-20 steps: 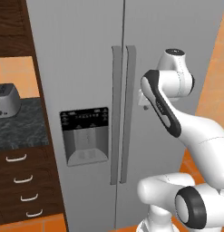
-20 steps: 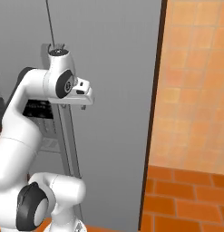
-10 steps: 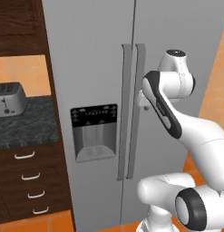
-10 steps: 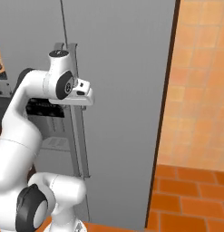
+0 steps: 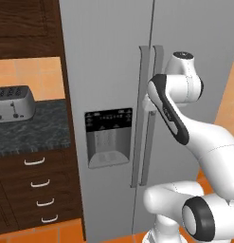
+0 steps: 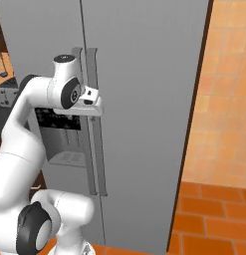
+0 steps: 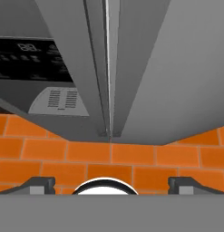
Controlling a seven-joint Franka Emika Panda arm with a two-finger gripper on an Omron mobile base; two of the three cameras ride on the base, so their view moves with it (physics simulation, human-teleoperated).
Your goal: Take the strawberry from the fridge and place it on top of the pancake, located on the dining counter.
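The grey two-door fridge [image 5: 109, 57] [image 6: 144, 74] stands shut right in front of me, with its long vertical handles [image 5: 146, 118] [image 6: 94, 149] side by side at the door seam. My hand [image 6: 92, 103] hangs close to the handles at about mid-door height and points down. In the hand view my gripper [image 7: 111, 185] is open, with a fingertip [image 7: 38, 183] at each side and nothing between them, looking down along the handles [image 7: 104, 68] to the floor. The strawberry is hidden. The pancake and the dining counter are out of view.
The black dispenser panel [image 5: 109, 137] [image 7: 31, 59] sits on the left door. Left of the fridge are a dark-topped counter [image 5: 28, 133] with a toaster [image 5: 12, 104], drawers [image 5: 35, 190] and a dark wood cabinet [image 5: 23, 28]. To the right, orange floor tiles [image 6: 214, 219] run along an orange wall [image 6: 224, 99].
The whole picture has slid right in both base views, so the base has driven sideways along the fridge. The arm keeps its pose and the gripper stays open.
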